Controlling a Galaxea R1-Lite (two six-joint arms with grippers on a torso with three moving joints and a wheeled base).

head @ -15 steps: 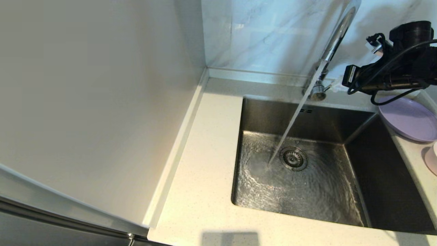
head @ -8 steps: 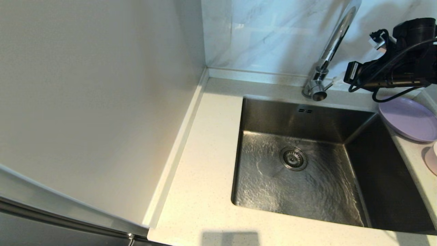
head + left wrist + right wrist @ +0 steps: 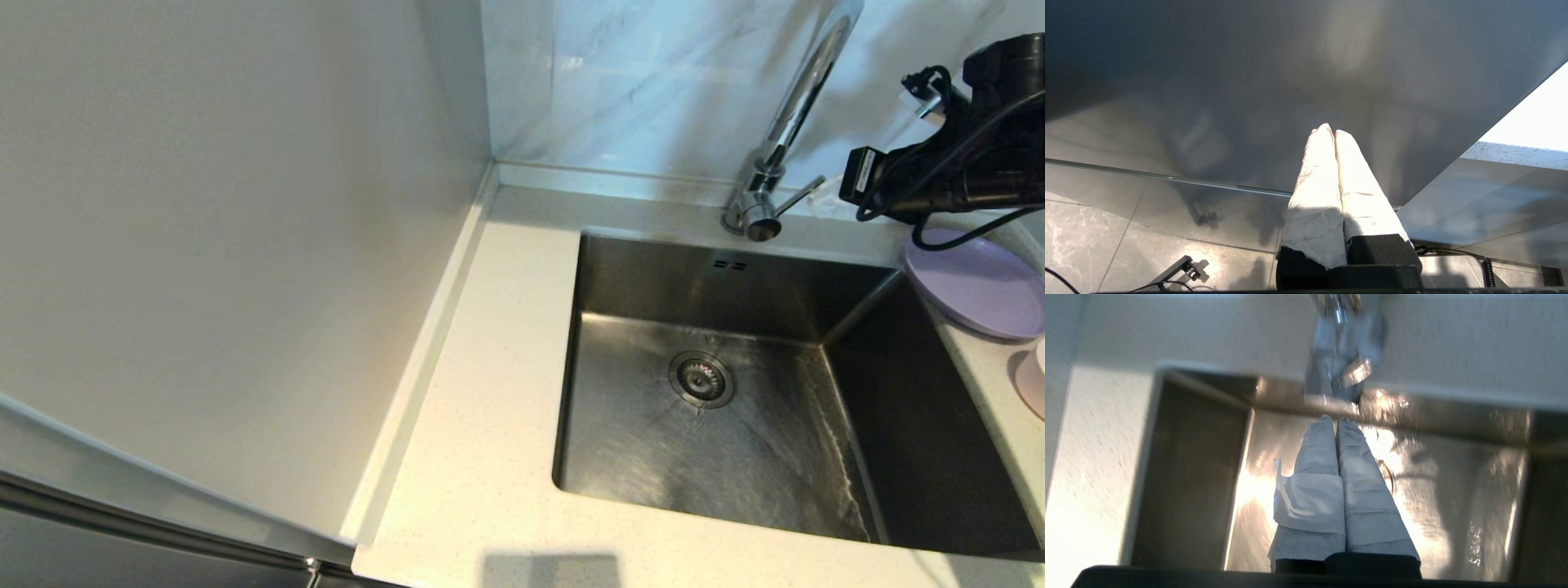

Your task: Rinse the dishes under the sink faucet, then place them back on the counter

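**Head view: tap off, right arm by the lever**

Head view shows the sink faucet [image 3: 788, 122] rising behind the sink [image 3: 718, 384], its neck leaning up toward the wall and its thin lever [image 3: 796, 198] pointing at the right gripper [image 3: 1336, 418]. That gripper's fingers [image 3: 1355, 473] are pressed together, empty, near the faucet's base. Right of the faucet, the plate [image 3: 976, 282] lies flat on the worktop [image 3: 490, 425]; the cup [image 3: 1033, 384] sits beside it. Left gripper [image 3: 1331, 130]: fingers clenched, empty, away from the sink.

glossy chrome faucet [image 3: 788, 122], speckled stone counter [image 3: 490, 367]
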